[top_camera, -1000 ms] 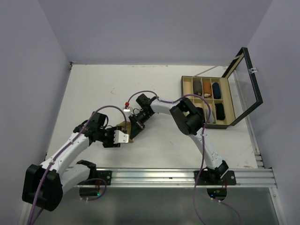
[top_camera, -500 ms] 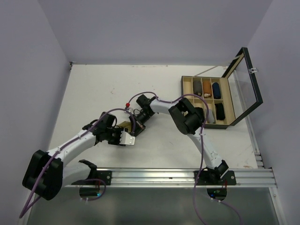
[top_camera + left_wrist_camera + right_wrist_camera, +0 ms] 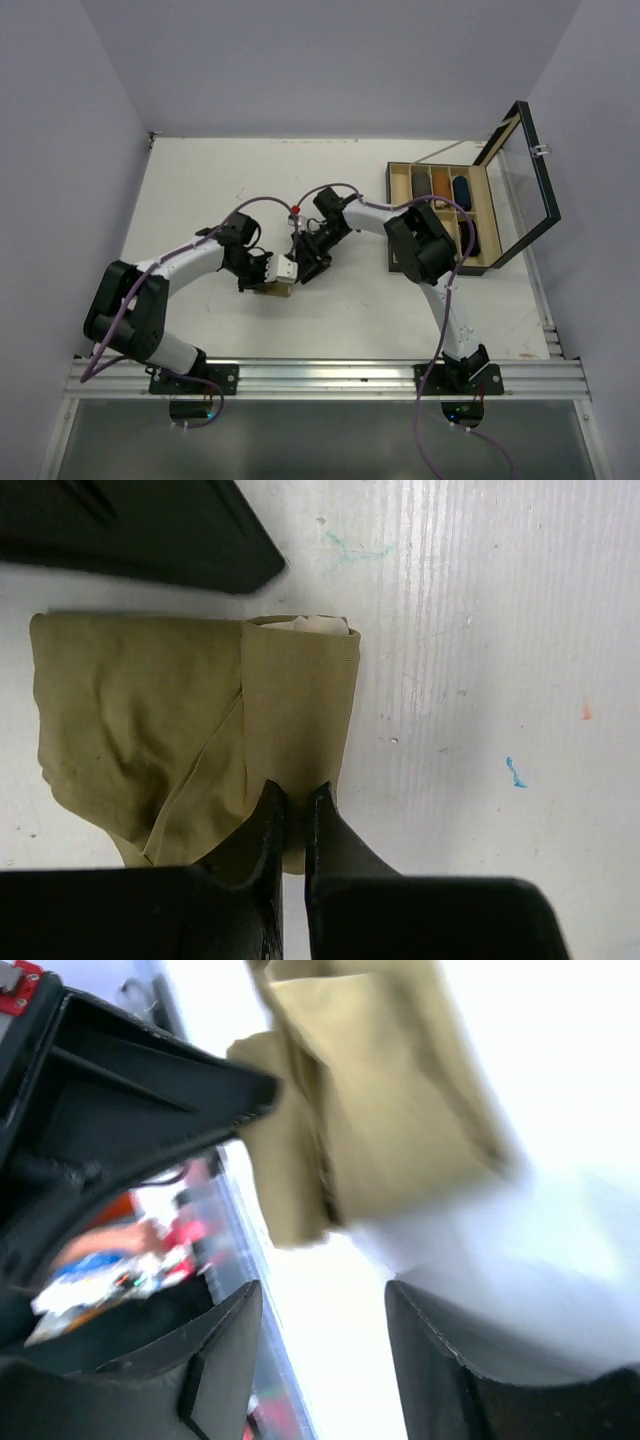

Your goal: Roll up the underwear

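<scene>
The olive-tan underwear [image 3: 190,720] lies folded into a small pad on the white table, a bit of cream waistband showing at its far edge. In the top view the underwear [image 3: 276,291] is mostly hidden under the two grippers. My left gripper [image 3: 295,792] is shut on the near edge of the cloth. It shows in the top view as the left gripper [image 3: 268,274]. My right gripper [image 3: 322,1295] stands open just beside the underwear [image 3: 380,1110], holding nothing. From above, the right gripper [image 3: 305,262] is right of the left one.
An open wooden organizer box [image 3: 403,212] with several rolled items in its compartments stands at the right, its glass lid [image 3: 525,180] tilted up. The rail [image 3: 350,378] with both arm bases runs along the near edge. Walls close in the left and back.
My left gripper moved right onto the underwear and closed on its edge. My right gripper let go of the cloth, opened and drew back to the right.
</scene>
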`<state>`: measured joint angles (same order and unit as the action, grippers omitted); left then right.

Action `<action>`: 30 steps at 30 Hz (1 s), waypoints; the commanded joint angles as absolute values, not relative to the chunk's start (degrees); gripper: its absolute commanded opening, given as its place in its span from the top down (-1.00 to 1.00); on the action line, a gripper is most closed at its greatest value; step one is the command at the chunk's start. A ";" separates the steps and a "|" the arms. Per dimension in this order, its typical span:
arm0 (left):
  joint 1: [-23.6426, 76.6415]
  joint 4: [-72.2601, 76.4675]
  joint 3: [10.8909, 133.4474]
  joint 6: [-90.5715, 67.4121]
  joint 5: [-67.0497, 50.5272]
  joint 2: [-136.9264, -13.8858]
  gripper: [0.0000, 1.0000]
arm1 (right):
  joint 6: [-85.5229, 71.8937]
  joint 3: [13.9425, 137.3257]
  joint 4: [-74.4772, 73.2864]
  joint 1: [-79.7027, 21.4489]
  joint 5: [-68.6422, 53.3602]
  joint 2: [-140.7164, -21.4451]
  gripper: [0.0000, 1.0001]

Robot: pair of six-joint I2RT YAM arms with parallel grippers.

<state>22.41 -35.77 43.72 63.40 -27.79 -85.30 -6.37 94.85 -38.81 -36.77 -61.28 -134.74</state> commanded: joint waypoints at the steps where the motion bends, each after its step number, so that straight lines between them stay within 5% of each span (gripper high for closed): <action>1: 19.34 -48.42 44.18 63.71 -24.26 -97.98 1.00 | -5.80 92.55 -36.74 -32.88 -49.66 -128.07 -0.15; 16: 10.11 -75.59 83.66 66.01 -33.84 -133.77 0.94 | 18.96 84.29 -34.81 -33.21 -43.61 -108.55 -0.16; 20: 10.11 -75.50 84.55 65.30 -33.31 -134.30 0.94 | 34.50 80.79 -31.31 -41.54 -35.46 -103.28 -0.21; 30: 10.11 -75.41 83.32 65.04 -34.63 -133.86 0.91 | 43.59 79.98 -19.61 -54.05 -26.99 -109.07 -0.25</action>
